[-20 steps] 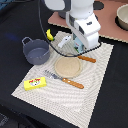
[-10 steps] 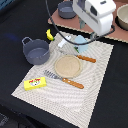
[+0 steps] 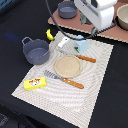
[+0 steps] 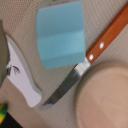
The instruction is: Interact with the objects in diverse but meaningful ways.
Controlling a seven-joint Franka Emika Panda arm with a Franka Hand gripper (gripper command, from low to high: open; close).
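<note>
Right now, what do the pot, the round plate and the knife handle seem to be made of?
The pot looks like moulded plastic: matte, even grey-blue. The round plate seems pale wood or wood-coloured plastic; its beige surface is dull. The knife handle looks like brown wood with pale rivets, possibly painted plastic.

Red print on flat yellow box (image 3: 35,83) too blurred; nothing legible anywhere
</note>
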